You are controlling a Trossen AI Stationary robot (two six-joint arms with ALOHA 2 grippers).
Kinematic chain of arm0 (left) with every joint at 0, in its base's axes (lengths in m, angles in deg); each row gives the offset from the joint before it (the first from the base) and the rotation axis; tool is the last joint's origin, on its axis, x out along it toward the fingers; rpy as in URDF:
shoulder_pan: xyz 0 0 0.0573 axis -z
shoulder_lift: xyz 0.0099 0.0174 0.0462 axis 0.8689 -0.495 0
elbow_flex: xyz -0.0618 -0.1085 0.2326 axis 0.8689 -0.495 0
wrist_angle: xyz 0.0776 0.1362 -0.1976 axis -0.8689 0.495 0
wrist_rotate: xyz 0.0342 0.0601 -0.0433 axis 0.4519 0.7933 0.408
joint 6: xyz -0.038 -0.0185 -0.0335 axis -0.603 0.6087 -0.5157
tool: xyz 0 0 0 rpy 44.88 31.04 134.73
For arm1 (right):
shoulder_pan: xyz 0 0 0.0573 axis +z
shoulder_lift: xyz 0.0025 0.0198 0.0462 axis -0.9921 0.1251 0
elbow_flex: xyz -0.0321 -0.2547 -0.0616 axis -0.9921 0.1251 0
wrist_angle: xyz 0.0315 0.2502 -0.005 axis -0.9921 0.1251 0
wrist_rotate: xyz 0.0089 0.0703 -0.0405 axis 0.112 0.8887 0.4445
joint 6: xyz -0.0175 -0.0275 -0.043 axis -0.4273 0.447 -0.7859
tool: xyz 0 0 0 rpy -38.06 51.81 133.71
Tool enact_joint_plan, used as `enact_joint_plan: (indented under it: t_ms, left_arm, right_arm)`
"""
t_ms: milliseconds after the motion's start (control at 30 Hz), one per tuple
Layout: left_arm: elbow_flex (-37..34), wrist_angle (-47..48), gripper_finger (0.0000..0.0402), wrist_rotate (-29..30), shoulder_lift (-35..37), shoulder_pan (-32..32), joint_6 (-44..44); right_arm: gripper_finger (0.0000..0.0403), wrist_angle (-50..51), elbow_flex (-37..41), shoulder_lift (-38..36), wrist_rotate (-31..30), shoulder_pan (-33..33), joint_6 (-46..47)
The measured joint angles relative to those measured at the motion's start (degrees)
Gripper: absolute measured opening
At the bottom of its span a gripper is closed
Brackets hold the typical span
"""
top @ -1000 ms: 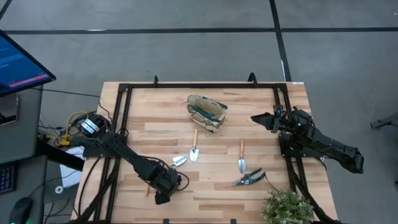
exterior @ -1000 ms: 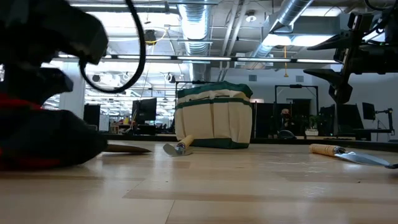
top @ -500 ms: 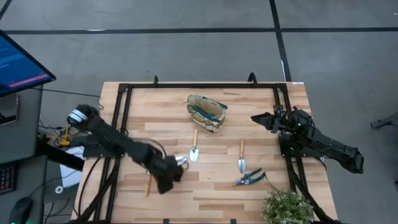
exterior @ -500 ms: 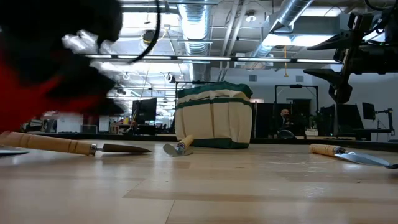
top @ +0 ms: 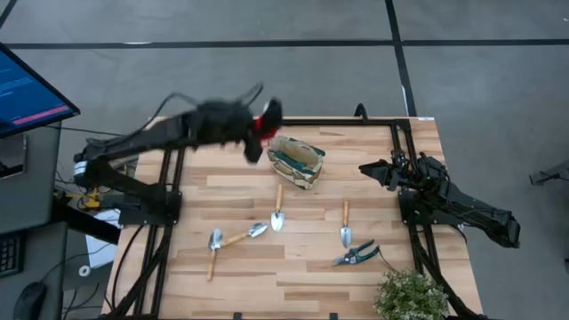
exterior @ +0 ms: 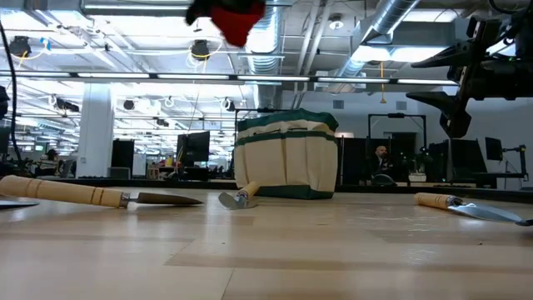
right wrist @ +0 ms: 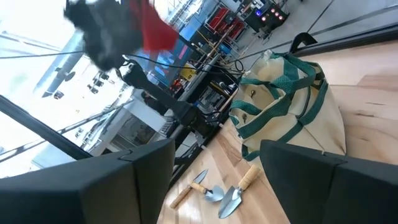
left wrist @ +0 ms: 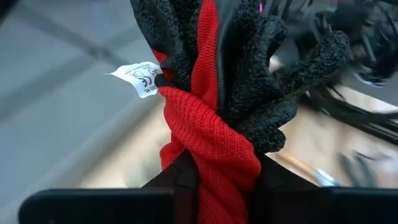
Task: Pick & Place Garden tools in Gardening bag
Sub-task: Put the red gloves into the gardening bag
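My left gripper [top: 257,130] is high above the table's far side, shut on the red-and-black glove [top: 265,114]. In the low view the glove [exterior: 230,17] hangs well above the gardening bag [exterior: 286,156], just left of its left end. The beige, teal-trimmed bag [top: 296,162] stands upright on its base at the far middle. Several wooden-handled trowels [top: 277,210] [top: 345,224] [top: 233,240] and blue-handled shears [top: 356,255] lie flat on the table. My right gripper [top: 366,169] waits open over the right side. My left gripper pinches the glove's bunched red knit part [left wrist: 211,158] between its two fingers [left wrist: 181,179], several layers together. The black textured part [left wrist: 261,68] sticks out beyond the fingertips. The glove is lifted clear of the table and the bag.
A green leafy plant [top: 411,295] stands at the near right corner. A black frame [top: 284,123] runs along the table's far edge and sides. A monitor [top: 31,89] stands off the table's left. Bare wood lies between the bag and the trowels.
My left gripper has lifted the glove off the near left part of the table and swung it fast, up and toward the far edge, to above the bag's left end. A trowel that the arm had hidden now shows at the near left.
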Motion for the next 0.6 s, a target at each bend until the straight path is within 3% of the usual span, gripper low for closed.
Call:
enact_joint_plan:
  t_ms: [167,367,467,600]
  left_arm:
    - [10.57,2.37,0.0063,-10.06,-11.5,-7.58,17.59]
    - [16.12,12.55,0.0063,-15.6,-23.67,-8.79,28.71]
    - [16.12,16.7,0.0063,-15.57,-27.03,-7.3,34.44]
    - [16.17,17.63,0.0063,-11.07,-30.23,-4.76,41.48]
  right_arm:
    - [0.023,0.0,0.0,0.0,0.0,0.01,1.67]
    - [0.023,0.0,0.0,0.0,-0.02,0.0,1.7]
    - [0.023,0.0,0.0,0.0,-0.02,0.0,1.72]
    - [0.023,0.0,0.0,0.0,-0.02,0.02,1.85]
